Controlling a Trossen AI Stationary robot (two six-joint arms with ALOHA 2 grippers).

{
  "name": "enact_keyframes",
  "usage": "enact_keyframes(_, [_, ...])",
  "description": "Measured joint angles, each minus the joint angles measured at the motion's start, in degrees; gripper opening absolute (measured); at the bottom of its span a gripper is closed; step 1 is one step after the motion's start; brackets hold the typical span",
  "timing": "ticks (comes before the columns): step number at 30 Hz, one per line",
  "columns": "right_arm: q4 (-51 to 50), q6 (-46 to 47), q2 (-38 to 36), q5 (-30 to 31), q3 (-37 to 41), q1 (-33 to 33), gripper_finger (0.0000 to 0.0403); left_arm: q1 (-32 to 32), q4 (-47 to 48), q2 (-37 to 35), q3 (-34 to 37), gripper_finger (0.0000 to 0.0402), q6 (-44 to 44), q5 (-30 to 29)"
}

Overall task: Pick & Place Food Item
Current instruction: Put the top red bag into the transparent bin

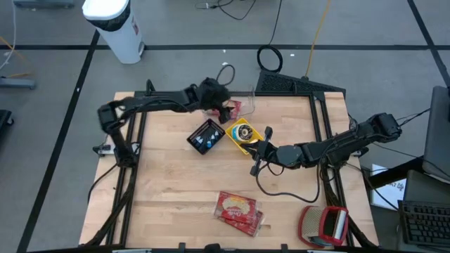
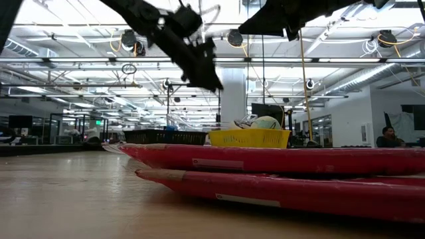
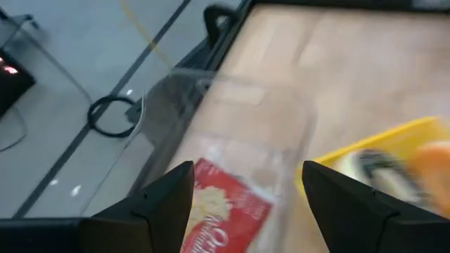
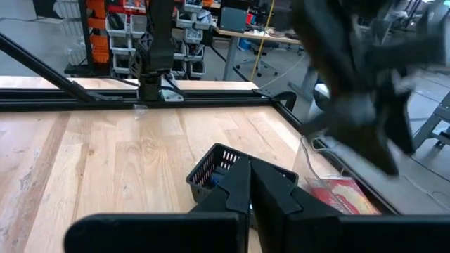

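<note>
Left gripper [image 1: 223, 111] hangs with its fingers spread above the red snack packet [image 3: 221, 211], which lies inside a clear plastic container [image 3: 239, 119] at the far edge of the table [image 1: 176, 183]; the jaws straddle the packet without touching it, likely lined up for a pick or just after a release. Just beside it sit a yellow basket [image 1: 244, 133] holding food items and a black basket [image 1: 206, 135], probably the sorting bins. Right gripper [image 1: 256, 167], fingers pressed together and holding nothing, waits near the yellow basket, clear of the left arm's path. Another red packet [image 1: 239, 209] lies well apart, near the front edge.
</note>
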State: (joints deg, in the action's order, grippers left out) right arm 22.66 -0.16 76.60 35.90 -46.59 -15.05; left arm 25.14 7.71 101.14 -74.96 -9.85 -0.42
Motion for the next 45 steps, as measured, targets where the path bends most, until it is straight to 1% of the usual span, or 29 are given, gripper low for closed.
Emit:
enact_keyframes(3, [-0.43,0.17,0.00,0.00,0.00,0.00,0.0004,-0.62,3.97,-5.76,-0.02,0.0260,1.66,3.81])
enact_keyframes(6, [-0.73,0.20,0.00,-0.01,0.00,-0.03,0.0004,-1.33,7.49,-11.08,0.43,0.0264,2.17,9.92])
enact_keyframes(9, [-0.87,0.21,0.00,-0.17,0.00,-0.07,0.0004,-2.66,6.18,-16.47,4.17,0.0266,2.30,16.50])
enact_keyframes(13, [-2.10,1.77,0.00,-0.94,0.00,-0.14,0.0004,-4.83,-2.26,-23.01,14.11,0.0258,4.42,20.16])
enact_keyframes(14, [-3.44,1.63,0.00,-3.01,0.00,-0.29,0.0004,-5.32,-5.34,-24.42,17.26,0.0256,5.64,20.83])
enact_keyframes(16, [-8.05,-0.76,0.00,-10.31,-0.02,-1.24,0.0004,-6.56,-11.80,-27.18,23.57,0.0252,8.72,22.02])
enact_keyframes(19, [-15.29,-1.05,0.06,-26.10,-0.02,-3.55,0.0004,-8.14,-19.25,-31.07,31.40,0.0252,13.14,22.84])
enact_keyframes(21, [-17.41,4.15,0.86,-35.25,-0.01,-4.73,0.0004,-8.74,-22.83,-32.98,35.05,0.0254,15.24,22.45])
enact_keyframes(22, [-17.66,7.61,1.18,-38.32,0.13,-5.24,0.0004,-8.85,-23.88,-33.65,36.34,0.0255,16.11,22.22])
enact_keyframes(24, [-16.97,14.99,1.20,-42.55,1.32,-6.40,0.0004,-9.19,-25.45,-34.59,38.00,0.0255,17.10,21.08])
enact_keyframes(25, [-16.33,19.85,1.18,-43.39,1.84,-7.11,0.0004,-9.22,-25.46,-34.92,38.48,0.0255,17.51,20.56])
enact_keyframes(28, [-14.83,36.82,1.11,-43.55,5.27,-9.29,0.0008,-9.24,-25.41,-34.99,38.77,0.0255,17.97,19.86])
enact_keyframes(30, [-11.39,47.30,1.21,-42.90,8.76,-10.86,0.0021,-9.22,-25.49,-34.82,38.77,0.0255,18.06,19.84])
enact_keyframes(32, [-4.84,57.64,1.15,-39.92,12.63,-12.36,0.0044,-9.53,-25.85,-34.29,38.77,0.0255,17.80,19.75])
enact_keyframes(34, [2.33,65.63,1.14,-36.02,17.06,-13.52,0.0076,-9.59,-25.35,-34.20,38.86,0.0255,17.69,19.81])
enact_keyframes(36, [9.03,69.96,1.17,-32.85,21.25,-14.23,0.0113,-9.57,-25.80,-34.30,38.86,0.0255,17.64,19.81])
enact_keyframes(38, [14.28,71.99,1.15,-30.53,24.14,-14.29,0.0148,-9.57,-25.62,-34.29,38.86,0.0255,17.67,19.78])
enact_keyframes(41, [13.36,74.11,1.63,-28.35,25.68,-14.29,0.0187,-9.94,-25.43,-34.25,38.86,0.0255,17.64,19.78])
enact_keyframes(43, [12.37,75.03,2.77,-28.58,25.37,-14.28,0.0201,-10.28,-25.39,-34.26,38.86,0.0255,17.49,19.78])
enact_keyframes(45, [11.19,76.03,4.43,-30.04,24.04,-14.29,0.0206,-10.49,-25.27,-34.25,38.86,0.0255,17.05,19.78])
